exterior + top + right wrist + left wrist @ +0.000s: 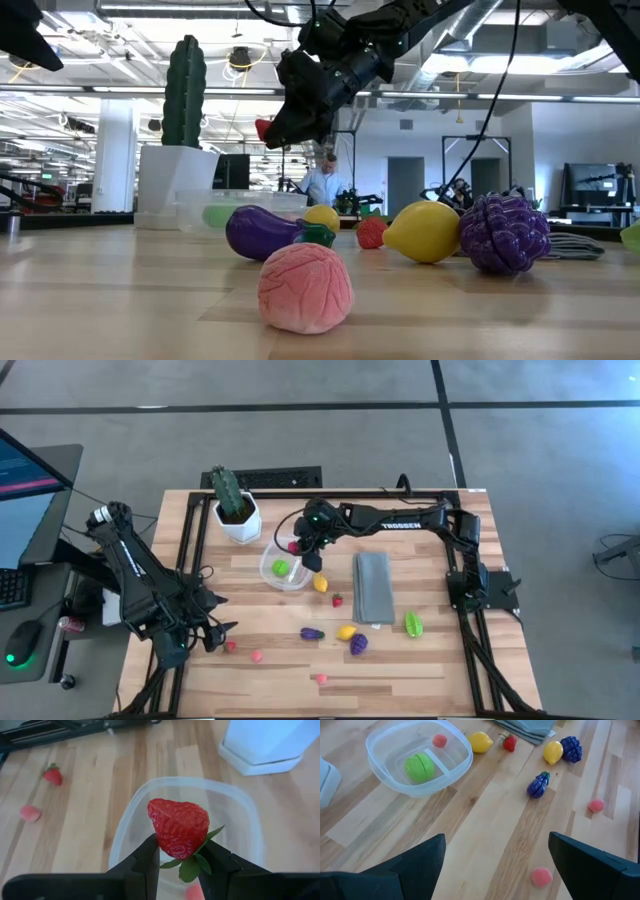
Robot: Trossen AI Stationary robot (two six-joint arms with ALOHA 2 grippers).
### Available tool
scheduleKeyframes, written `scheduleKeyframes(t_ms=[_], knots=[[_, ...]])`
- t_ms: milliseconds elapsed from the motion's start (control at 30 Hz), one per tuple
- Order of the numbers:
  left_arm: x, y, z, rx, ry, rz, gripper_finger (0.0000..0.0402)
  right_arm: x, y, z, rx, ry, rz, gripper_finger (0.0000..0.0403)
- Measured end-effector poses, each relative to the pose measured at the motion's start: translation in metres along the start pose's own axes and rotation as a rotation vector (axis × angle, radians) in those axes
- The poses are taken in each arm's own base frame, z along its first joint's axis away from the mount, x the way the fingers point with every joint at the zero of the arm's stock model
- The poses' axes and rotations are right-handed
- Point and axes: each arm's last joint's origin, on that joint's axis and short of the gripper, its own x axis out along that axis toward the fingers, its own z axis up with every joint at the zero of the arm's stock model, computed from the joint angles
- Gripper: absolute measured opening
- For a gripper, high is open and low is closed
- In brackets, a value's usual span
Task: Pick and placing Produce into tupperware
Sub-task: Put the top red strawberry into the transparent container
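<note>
The left gripper (pixel 222 630), its two dark fingers (pixel 410 865) spread wide and holding nothing, waits well above the wooden table (pixel 420 660) at its near left corner. Just ahead of those fingers lie small pink toy fruits (pixel 541 876); farther out sit a purple toy eggplant (pixel 538 785), a yellow toy lemon (pixel 553 751) and a purple grape cluster (pixel 571 749). To the left, a tall green cactus in a white pot (pixel 235 505) stands at the back. Beside it is the small round clear plastic container (pixel 270 570), which holds a green toy fruit (pixel 419 767) and a small pink-red piece (pixel 439 740). The right gripper (pixel 308 549) hangs directly above that container's rim, its fingers (pixel 145 862) clenched on a red toy strawberry with green leaves (pixel 178 828), which sits between the fingertips, clear of the container below. Past the fingers, another yellow toy fruit (pixel 320 584) and a small red strawberry (pixel 338 600) lie near a flat grey folded cloth (pixel 374 587), with a green toy vegetable (pixel 413 624) at far right.
</note>
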Motion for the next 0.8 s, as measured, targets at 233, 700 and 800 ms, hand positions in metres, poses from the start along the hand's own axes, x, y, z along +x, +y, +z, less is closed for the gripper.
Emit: scheduleKeyframes(t_ms=[233,700,800], knots=[[0.000,0.001,0.000,0.014,-0.013,0.008,0.0343,0.000,0.000,-0.001,0.009,0.010,-0.015,0.0134],[0.000,0.002,0.000,0.024,-0.015,0.018,0.0343,0.006,0.005,-0.011,0.063,0.042,-0.008,0.0134],[0.000,0.002,0.000,0.023,-0.015,0.018,0.0343,0.010,0.011,-0.016,0.057,0.054,-0.004,0.0134]])
